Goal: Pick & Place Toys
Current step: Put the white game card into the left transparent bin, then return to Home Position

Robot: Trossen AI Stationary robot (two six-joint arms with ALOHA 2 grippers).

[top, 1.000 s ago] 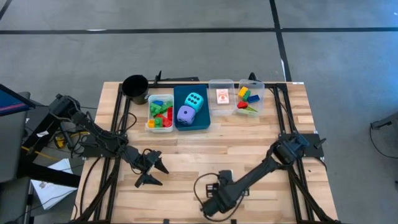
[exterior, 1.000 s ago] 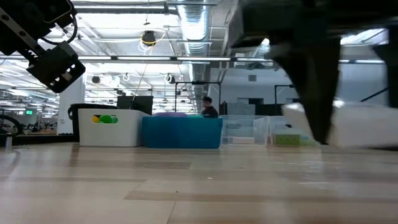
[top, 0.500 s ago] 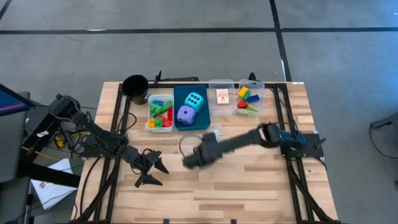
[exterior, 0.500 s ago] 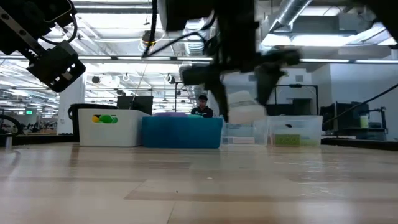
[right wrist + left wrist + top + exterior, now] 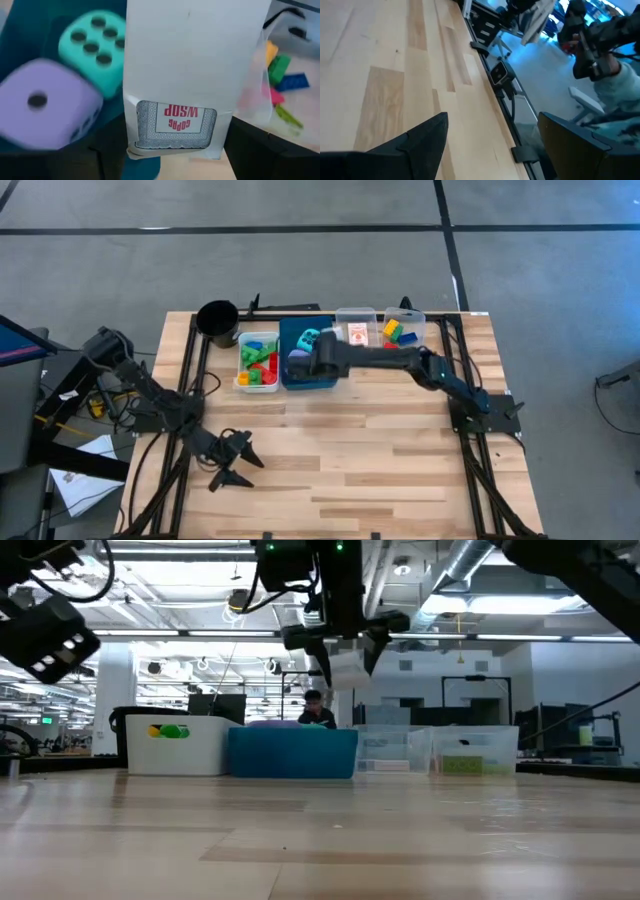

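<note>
Right tool (image 5: pixel 318 358) swung over blue bin (image 5: pixel 297 379), gripping card box (image 5: pixel 190 75)

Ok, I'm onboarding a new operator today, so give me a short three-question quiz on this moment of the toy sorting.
1. True or false: the right gripper holds a white card box.
2. Which bin does the right gripper hover over? A) white bin B) blue bin C) black cup
3. Fill in: the blue bin holds a cyan die and a ____ die.

Key: 1 true. 2 B. 3 purple. The left gripper waits, fingers open, over the table's near left part.
</note>
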